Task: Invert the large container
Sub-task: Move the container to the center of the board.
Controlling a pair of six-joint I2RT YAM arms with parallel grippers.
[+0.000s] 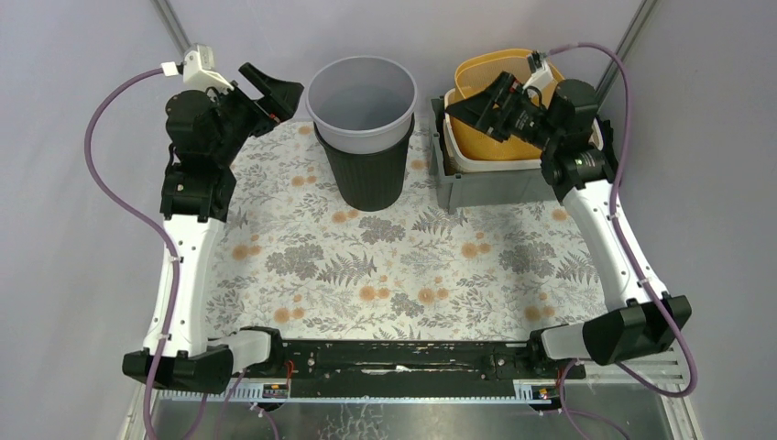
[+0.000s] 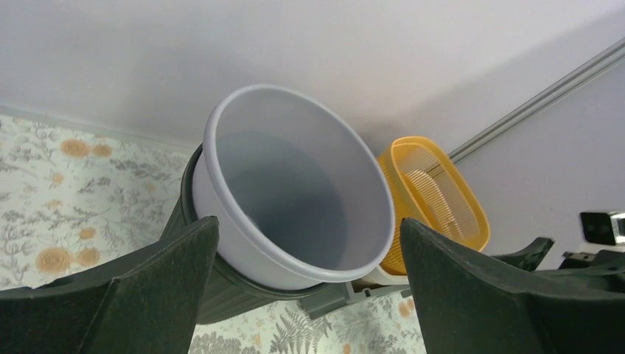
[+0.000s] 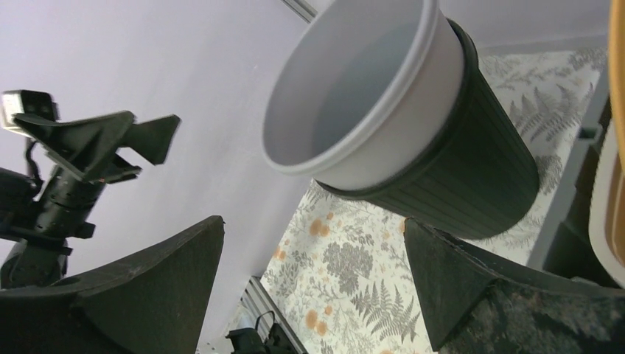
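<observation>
Top external view: a table under a floral cloth (image 1: 403, 275) fills the frame, with grey walls around it. The left arm (image 1: 188, 266) rises along the cloth's left edge and the right arm (image 1: 605, 238) along its right edge, both bent inward at the far end.

At the far right stands a grey crate (image 1: 486, 188). Just left of it, at the far middle of the cloth, stands a dark ribbed bin (image 1: 371, 179), upright on its base. A pale bucket (image 1: 360, 101) is nested in the bin, mouth up, with its rim and upper wall above the bin's rim. The bucket looks empty in all three views. In the crate sits a white tub (image 1: 476, 163), and a yellow mesh basket (image 1: 486, 73) lies tilted in the tub.

The left gripper (image 1: 278, 87) hangs in the air left of the bucket, near rim height and apart from it, pointing towards it. Its jaws are spread wide with nothing between them; in the left wrist view the bucket's mouth shows in the gap, some way beyond the fingers (image 2: 147, 295).

The right gripper (image 1: 472, 101) hangs over the basket, right of the bucket, and also points towards it. Whether it touches the basket cannot be told. Its jaws too are spread wide and hold nothing; in the right wrist view the bin and bucket lie beyond the tips.

A purple cable (image 1: 110, 183) loops beside each arm.
</observation>
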